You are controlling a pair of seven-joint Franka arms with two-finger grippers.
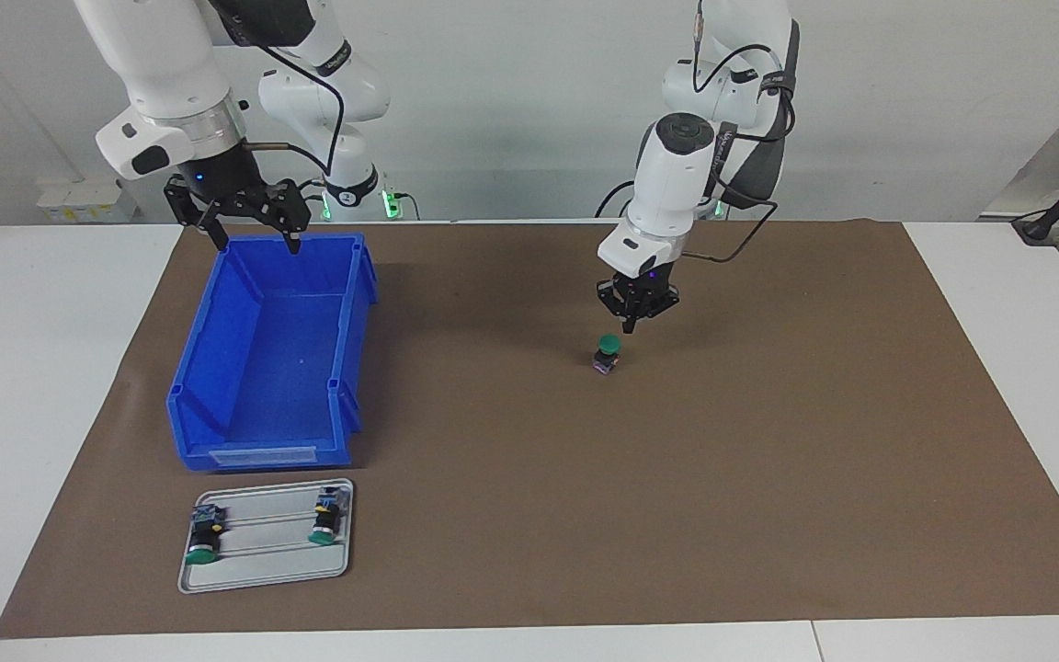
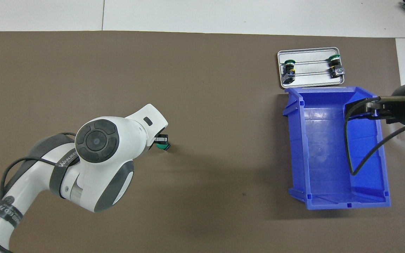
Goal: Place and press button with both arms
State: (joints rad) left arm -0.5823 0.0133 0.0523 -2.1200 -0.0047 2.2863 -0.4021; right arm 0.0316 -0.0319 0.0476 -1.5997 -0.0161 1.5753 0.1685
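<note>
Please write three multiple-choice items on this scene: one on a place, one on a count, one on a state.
1. Where is the left gripper?
A. over the upright button on the mat
B. in the blue bin
C. over the tray

2. How many buttons lie on the tray?
A. none
B. two
C. four

3. How are the right gripper's jaws?
A. shut
B. shut on a button
C. open

A: it hangs just above the green cap.
B: one lies at each end of the tray.
C: the fingertips stand apart over the bin's rim.
</note>
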